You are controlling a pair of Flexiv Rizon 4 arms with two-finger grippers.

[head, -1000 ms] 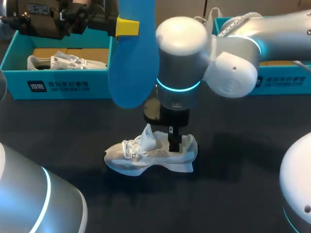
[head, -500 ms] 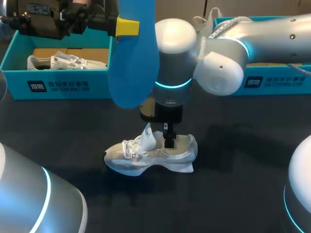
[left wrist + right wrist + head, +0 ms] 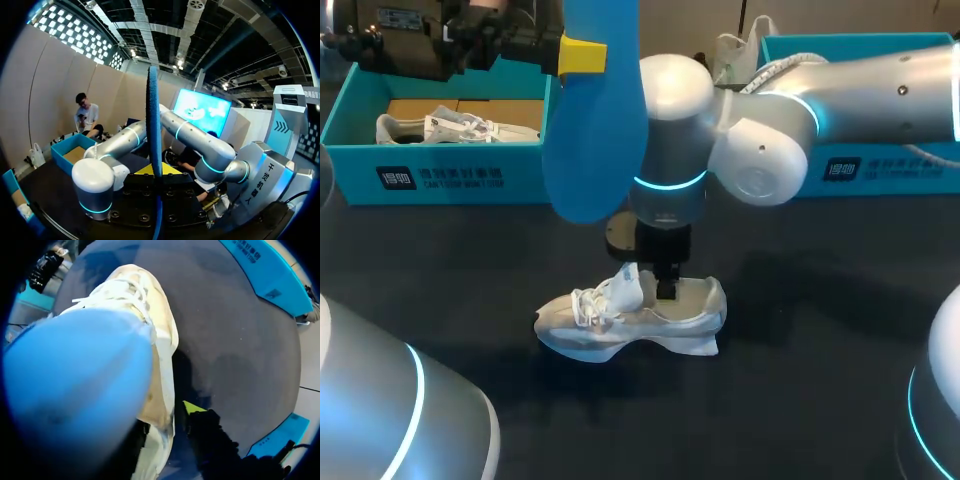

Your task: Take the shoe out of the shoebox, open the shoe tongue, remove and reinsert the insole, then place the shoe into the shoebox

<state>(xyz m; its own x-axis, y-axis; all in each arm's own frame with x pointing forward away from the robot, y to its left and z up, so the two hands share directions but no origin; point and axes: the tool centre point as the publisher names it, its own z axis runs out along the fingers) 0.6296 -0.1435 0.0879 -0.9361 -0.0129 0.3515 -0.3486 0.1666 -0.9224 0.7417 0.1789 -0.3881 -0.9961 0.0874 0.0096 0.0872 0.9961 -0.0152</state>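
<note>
- Shoe (image 3: pixel 630 322): a white laced trainer standing on its sole on the dark table (image 3: pixel 800 400), out of any box. Its tongue (image 3: pixel 626 287) is lifted and its mouth is open.
- I judge the shoe light, with a soft upper that will buckle. The firmer heel collar or the sole edge looks like the safest place to take hold.
- Right gripper (image 3: pixel 667 288): directly above the shoe's heel opening, reaching down into it. The wrist view shows the collar wall running up under it, but I cannot tell whether it is clamped on that wall or loose.
- Insole (image 3: pixel 595 120): blue, hanging high above and just beyond the shoe's laces, well clear of it. It looks thin, light and bendy, so I'd expect it to flop unless it is fed in toe-end first.
- Left gripper (image 3: pixel 156 174): pinched tight on the insole's upper part, holding it edge-on.
- Teal shoebox (image 3: pixel 440 175): beyond the shoe's toe end, with another white shoe (image 3: pixel 450 127) lying inside.
- Second teal shoebox (image 3: pixel 880 165): beyond the shoe's heel end, partly hidden by the right arm.
</note>
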